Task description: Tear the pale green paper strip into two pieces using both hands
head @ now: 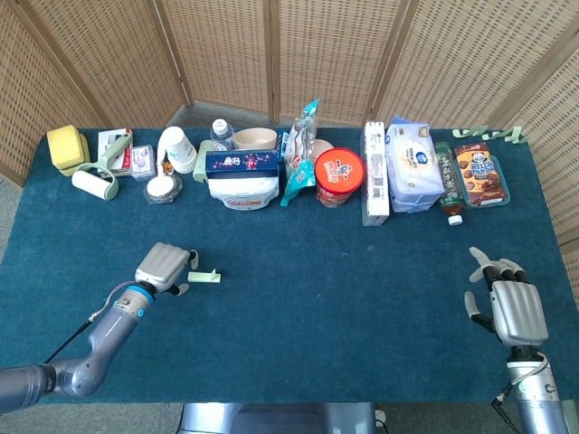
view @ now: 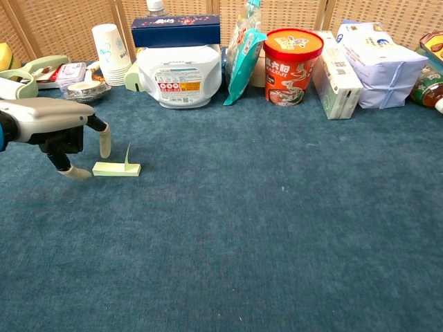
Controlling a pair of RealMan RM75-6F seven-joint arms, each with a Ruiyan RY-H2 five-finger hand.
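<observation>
Left hand (view: 59,128) open beside paper strip (view: 116,168)

The tabletop (view: 277,228) was covered in dark teal cloth, matt with a short, rough nap. Near its left edge the strip (view: 116,168) looked like thin matt paper, pale green. The left hand (head: 163,267) had a smooth grey shell, seemingly plastic, with pale rubbery fingertips (view: 104,146); the right hand (head: 513,306) showed the same smooth grey finish. Along the far edge, the cup (view: 293,55) and snack bag (view: 243,55) were glossy. Behind stood a woven wicker screen (head: 335,54) in wooden frames.
</observation>
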